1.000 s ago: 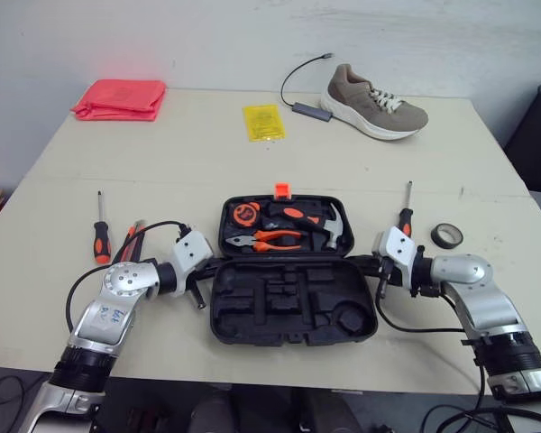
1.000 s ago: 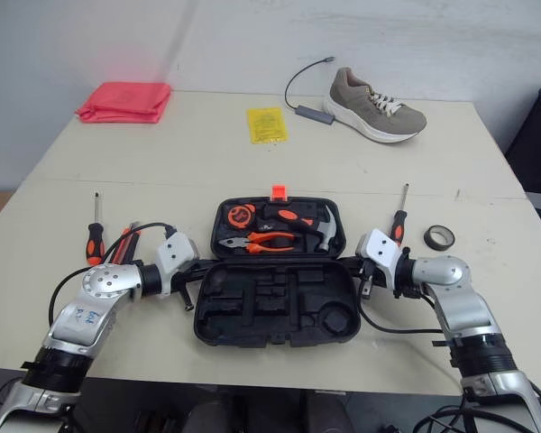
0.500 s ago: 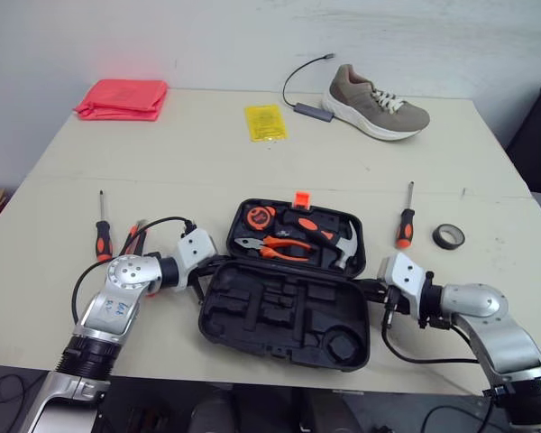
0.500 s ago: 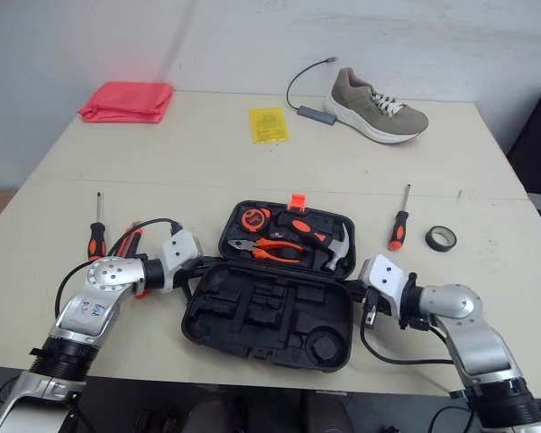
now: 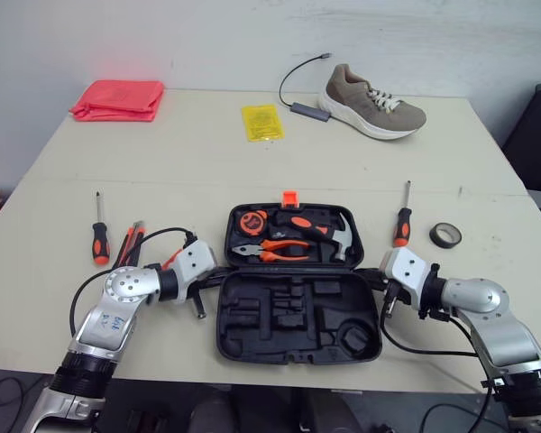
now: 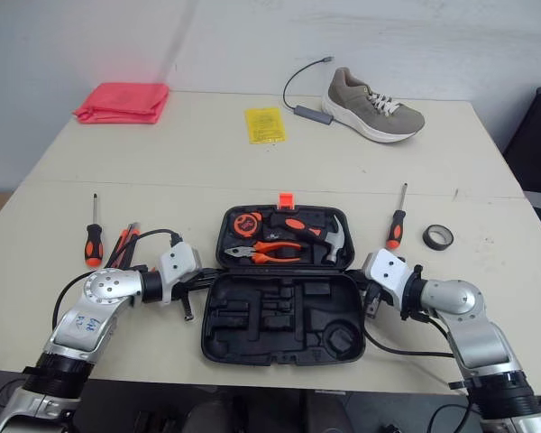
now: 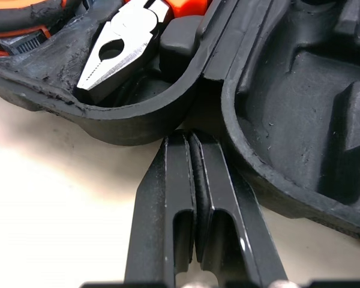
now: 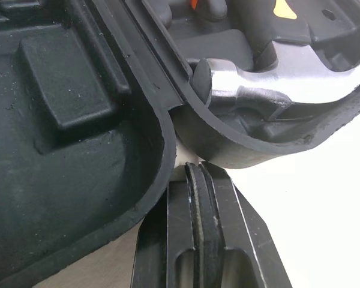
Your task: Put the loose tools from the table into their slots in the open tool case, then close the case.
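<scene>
We set the left gripper (image 7: 192,138) and right gripper (image 8: 195,169), fingers pressed together, against the tool case (image 5: 252,317) at its hinge ends, apparently to steady it.

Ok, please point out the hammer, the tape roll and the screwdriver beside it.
hammer (image 5: 342,238), left eye view, steel head.
tape roll (image 5: 445,244), left eye view, near wall.
screwdriver (image 5: 401,229), left eye view, handle.

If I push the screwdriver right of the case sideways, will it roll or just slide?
Probably rolls: the screwdriver has a rounded handle and thin round shaft, lying flat on the smooth table. Likely handle-heavy, so pinched by the shaft it may tip down. It looks rigid, so bending seems unlikely.
</scene>
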Controlling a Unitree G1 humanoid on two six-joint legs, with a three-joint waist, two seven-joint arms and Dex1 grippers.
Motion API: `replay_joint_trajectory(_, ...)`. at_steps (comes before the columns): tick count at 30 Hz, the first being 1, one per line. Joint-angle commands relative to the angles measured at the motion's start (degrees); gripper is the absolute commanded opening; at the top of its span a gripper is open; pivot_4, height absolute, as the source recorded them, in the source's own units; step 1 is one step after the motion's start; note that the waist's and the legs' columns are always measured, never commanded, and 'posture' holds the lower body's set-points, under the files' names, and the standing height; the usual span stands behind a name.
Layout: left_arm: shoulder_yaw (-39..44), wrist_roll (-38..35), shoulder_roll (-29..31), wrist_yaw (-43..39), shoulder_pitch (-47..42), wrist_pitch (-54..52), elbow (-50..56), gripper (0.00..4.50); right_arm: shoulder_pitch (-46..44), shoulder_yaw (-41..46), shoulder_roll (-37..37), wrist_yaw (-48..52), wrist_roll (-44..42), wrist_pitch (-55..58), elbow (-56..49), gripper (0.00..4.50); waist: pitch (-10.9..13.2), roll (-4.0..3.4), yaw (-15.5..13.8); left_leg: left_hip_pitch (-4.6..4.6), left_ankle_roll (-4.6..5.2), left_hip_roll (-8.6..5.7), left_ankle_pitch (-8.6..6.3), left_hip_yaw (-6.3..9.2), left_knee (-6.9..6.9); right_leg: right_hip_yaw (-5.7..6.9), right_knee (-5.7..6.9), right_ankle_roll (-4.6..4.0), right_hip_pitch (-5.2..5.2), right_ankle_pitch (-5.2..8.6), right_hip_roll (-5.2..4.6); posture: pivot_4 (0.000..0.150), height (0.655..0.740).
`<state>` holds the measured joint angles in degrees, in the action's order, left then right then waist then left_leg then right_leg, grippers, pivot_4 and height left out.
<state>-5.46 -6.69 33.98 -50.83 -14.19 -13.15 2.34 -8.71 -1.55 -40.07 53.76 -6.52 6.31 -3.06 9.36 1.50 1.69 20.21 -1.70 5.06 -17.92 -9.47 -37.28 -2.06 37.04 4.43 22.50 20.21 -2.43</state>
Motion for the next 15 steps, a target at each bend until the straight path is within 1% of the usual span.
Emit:
replay_joint_trajectory(1,-0.59,-0.19,0.74,-0.62,1.78,-0.31,0.88,0.06,-0.82,0.93,-0.88,0.73,-1.1,-1.43,-1.32,0.0,0.0,0.0,0.02,0.0,0.0,0.0,0.0,0.0,0.0,0.0,0.0,0.0,0.0,0.0,0.0,0.15,0.74)
replay_joint_trajectory(5,2.9,-2.42,2.04,-0.82,3.07,-0.89,2.08,0.06,0.15,2.33,-1.17,0.46,-1.58,-1.73,-1.88,0.0,0.0,0.0,0.21,-0.01,-0.02,0.06,-0.01,-0.01,0.02,-0.01,-0.01,0.0,0.0,0.0,0.03,0.15,0.74)
replay_joint_trajectory(6,3.89,-3.41,2.26,-0.97,3.4,-0.99,2.54,0.06,0.49,2.95,-1.3,0.23,-1.9,-1.69,-2.07,0.0,0.0,0.0,0.22,-0.01,-0.03,0.08,-0.01,-0.01,0.03,-0.01,-0.01,0.0,0.0,0.0,0.04,0.15,0.74)
replay_joint_trajectory(7,5.92,-6.03,2.54,-2.02,4.36,-1.14,3.71,0.06,1.45,4.35,-1.65,0.3,-2.85,-2.06,-2.63,0.0,0.0,0.0,0.21,-0.01,-0.03,0.09,-0.01,-0.01,0.03,-0.01,0.0,0.0,0.01,0.0,0.04,0.15,0.74)
replay_joint_trajectory(10,13.83,-14.17,4.13,-5.01,8.18,-1.8,6.81,0.06,6.95,11.23,-3.64,1.53,-6.66,-3.95,-4.77,0.0,0.02,0.01,0.09,0.03,-0.04,0.33,-0.02,0.0,0.07,0.0,-0.02,-0.01,0.06,0.0,0.02,0.15,0.74)
replay_joint_trajectory(14,22.81,-19.4,8.18,-7.06,13.87,-4.07,8.13,0.06,14.94,20.54,-5.1,2.09,-10.53,-4.84,-6.74,0.0,0.02,0.02,0.01,0.04,-0.04,0.36,-0.04,0.01,0.05,0.01,-0.08,-0.01,0.02,0.0,0.01,0.15,0.74)
replay_joint_trajectory(15,25.94,-20.82,9.19,-7.2,15.42,-4.9,8.14,0.29,17.63,23.9,-4.86,1.85,-11.47,-5.28,-6.88,0.32,0.02,0.02,0.02,-0.02,-0.05,0.36,-0.05,0.02,0.08,0.01,-0.11,-0.01,-0.05,0.0,0.01,0.15,0.74)
